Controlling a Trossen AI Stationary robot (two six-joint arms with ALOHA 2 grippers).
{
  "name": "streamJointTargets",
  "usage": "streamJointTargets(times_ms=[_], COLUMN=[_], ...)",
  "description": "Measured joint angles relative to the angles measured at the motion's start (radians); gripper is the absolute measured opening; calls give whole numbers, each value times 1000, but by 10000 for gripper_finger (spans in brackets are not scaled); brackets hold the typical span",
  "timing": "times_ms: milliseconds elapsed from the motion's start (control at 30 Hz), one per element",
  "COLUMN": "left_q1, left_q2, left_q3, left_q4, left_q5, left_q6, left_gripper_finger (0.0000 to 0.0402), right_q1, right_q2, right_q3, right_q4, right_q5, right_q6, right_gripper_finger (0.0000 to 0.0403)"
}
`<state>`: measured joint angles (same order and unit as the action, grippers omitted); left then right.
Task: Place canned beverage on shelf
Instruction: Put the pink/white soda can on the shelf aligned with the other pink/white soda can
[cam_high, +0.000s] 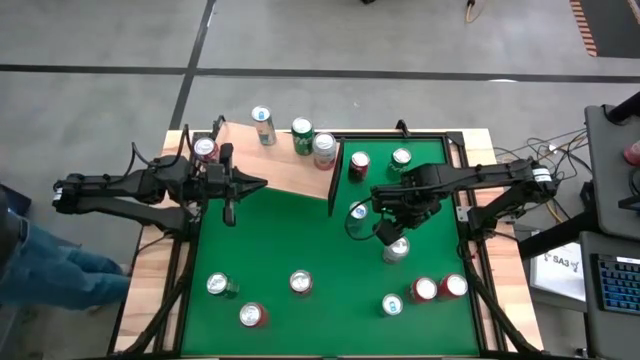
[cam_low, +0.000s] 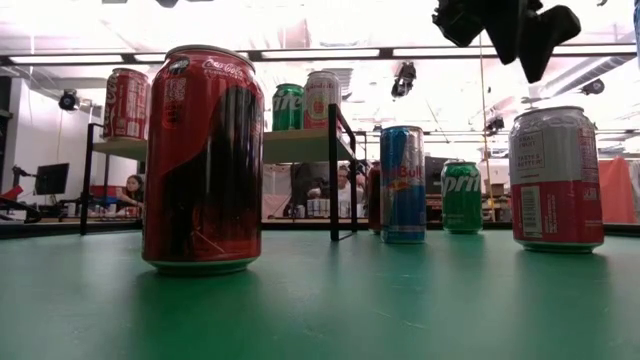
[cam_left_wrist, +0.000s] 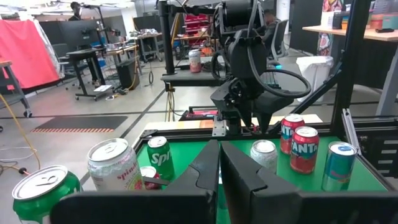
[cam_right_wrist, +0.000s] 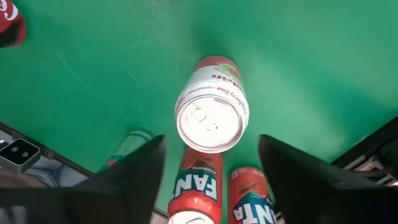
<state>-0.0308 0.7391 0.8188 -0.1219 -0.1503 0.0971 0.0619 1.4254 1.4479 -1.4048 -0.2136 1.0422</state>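
Your right gripper hangs spread directly over the upright silver can, near the desk's right edge, long axis vertical. Drop straight down. The shelf lies toward the far-left corner. Left gripper pressed together, farther away.

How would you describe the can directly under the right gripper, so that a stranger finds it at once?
Start at the green table and find the open right gripper. The can stands upright just below it, apart from the others, white above and red below, unlike the two Fanta cans nearer the table's front edge.
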Motion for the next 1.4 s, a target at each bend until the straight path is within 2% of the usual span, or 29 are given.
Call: streamJointTargets(times_ms=[133,267,767,1400], left_q1=[0,0,0,0], left_q2=[1,1,2,3], left_q3=[0,0,0,-1], left_q4=[0,0,1,1], left_q5=[0,0,0,0], left_q6=[0,0,8,10], left_gripper_finger=[0,0,0,0], right_q1=[0,16,118,128], right_q2=[0,1,6,27], right_q3=[0,0,-33,-213], right_q4=[0,0,3,208], right_q5=[-27,-30,109,107], right_q6=[9,47,221,234], right_gripper_finger=[328,366,368,368])
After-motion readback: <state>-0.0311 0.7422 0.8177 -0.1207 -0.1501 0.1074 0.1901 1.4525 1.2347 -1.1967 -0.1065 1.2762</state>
